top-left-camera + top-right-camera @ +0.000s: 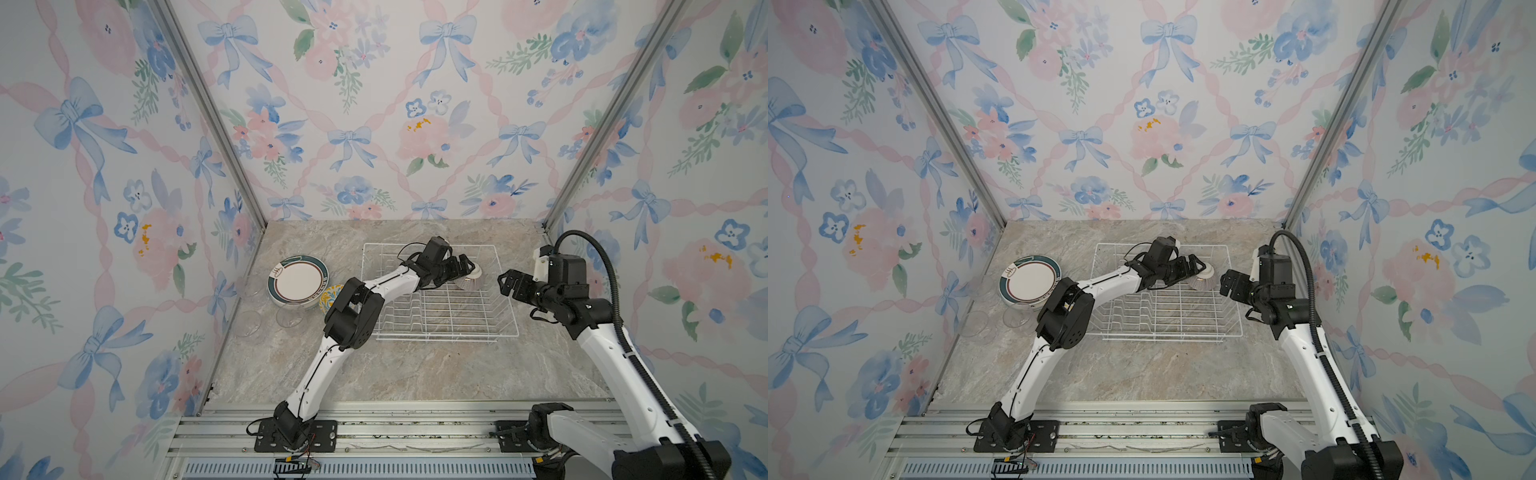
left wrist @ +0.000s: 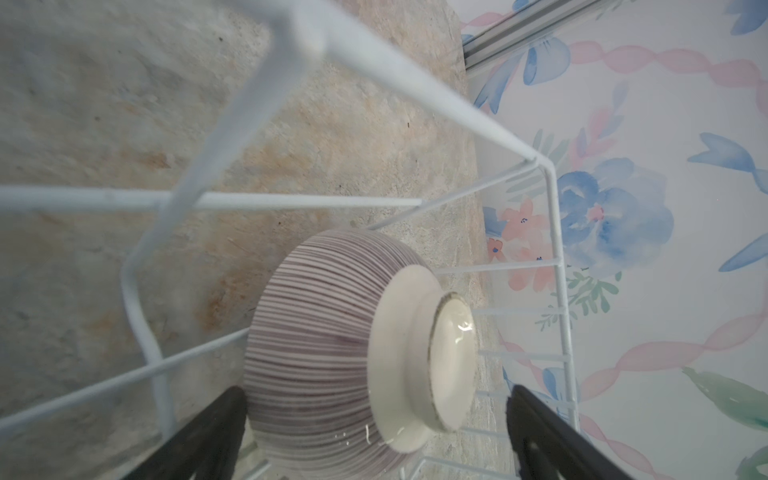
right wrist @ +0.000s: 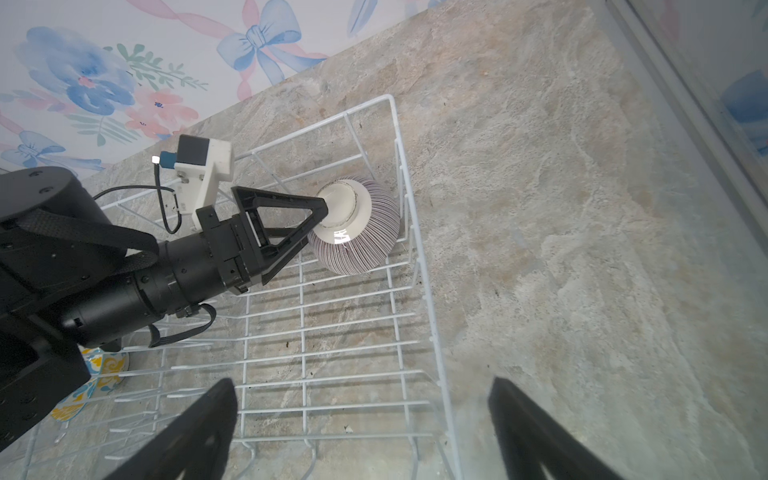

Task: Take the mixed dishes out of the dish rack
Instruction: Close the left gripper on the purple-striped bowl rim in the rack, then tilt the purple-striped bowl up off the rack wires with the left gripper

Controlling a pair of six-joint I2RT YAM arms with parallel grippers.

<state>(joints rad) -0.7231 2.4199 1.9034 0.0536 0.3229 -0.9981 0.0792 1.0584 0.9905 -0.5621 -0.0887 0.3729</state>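
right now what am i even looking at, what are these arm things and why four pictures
Two robot arms stand at the near edge of a marble table. Two pictures look down from overhead; two come from wrist cameras. On the table sits a white wire dish rack; left of it are stacked plates, clear glass cups and a yellow-blue bowl. A purple-striped bowl lies tipped in the rack's far right corner. The left claw is open, jaws either side of that bowl, not gripping. The right claw hangs open and empty beside the rack.
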